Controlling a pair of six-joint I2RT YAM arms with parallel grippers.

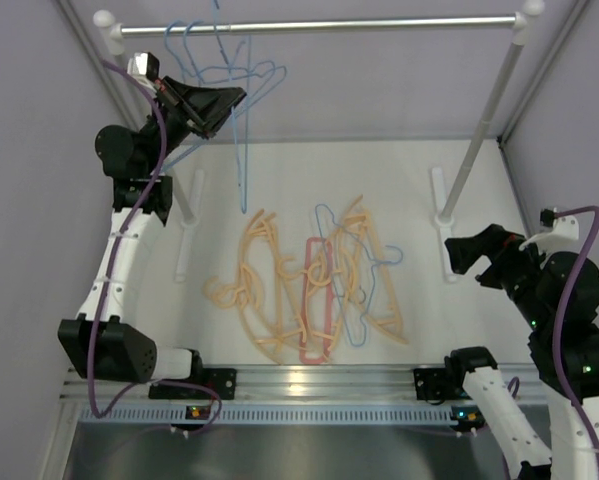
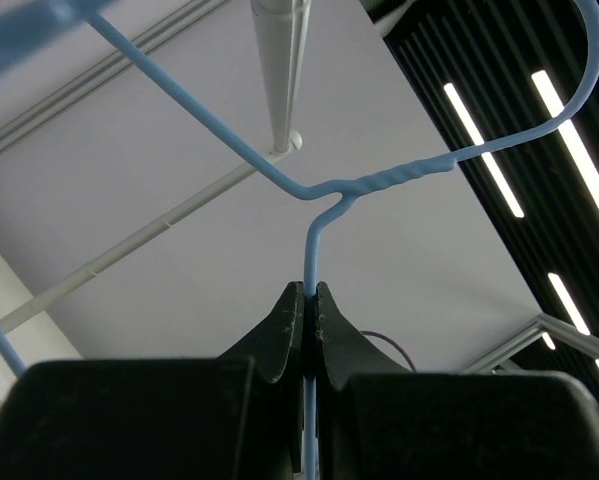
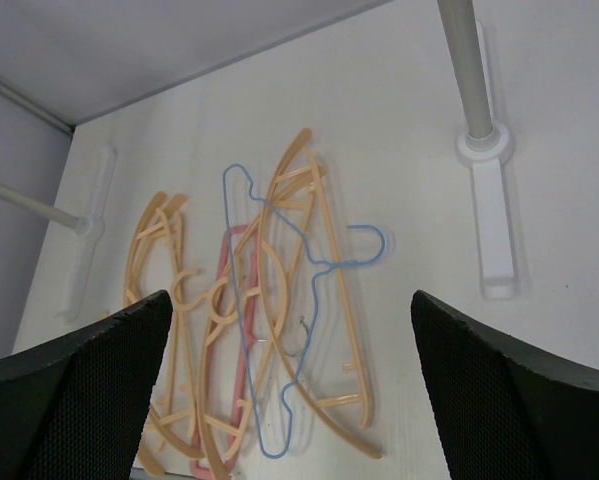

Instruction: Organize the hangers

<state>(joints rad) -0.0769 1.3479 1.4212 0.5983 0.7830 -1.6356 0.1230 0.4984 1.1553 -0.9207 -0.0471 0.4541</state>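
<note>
Overhead and wrist views of a two-arm rig at a hanger rack. The left gripper [image 2: 309, 298] is raised to the upper left, just below the silver rail [image 1: 319, 22]. Its jaws are pressed together on the straight wire of a light-blue hanger [image 2: 379, 182], pinching it just beneath the twisted neck. The hook of that hanger curves up and away to the right in the left wrist view. Further light-blue hangers [image 1: 249, 72] cluster beside the gripper, their hooks at the rail. The right gripper [image 3: 291, 300] hovers at the right side of the table [image 1: 419, 170], jaws spread wide and holding nothing. The remaining hangers lie in an overlapping heap at the middle of the table: several peach ones [image 1: 247, 245], a pink one [image 1: 314, 300] and a blue wire one [image 3: 226, 190] laid across them.
</note>
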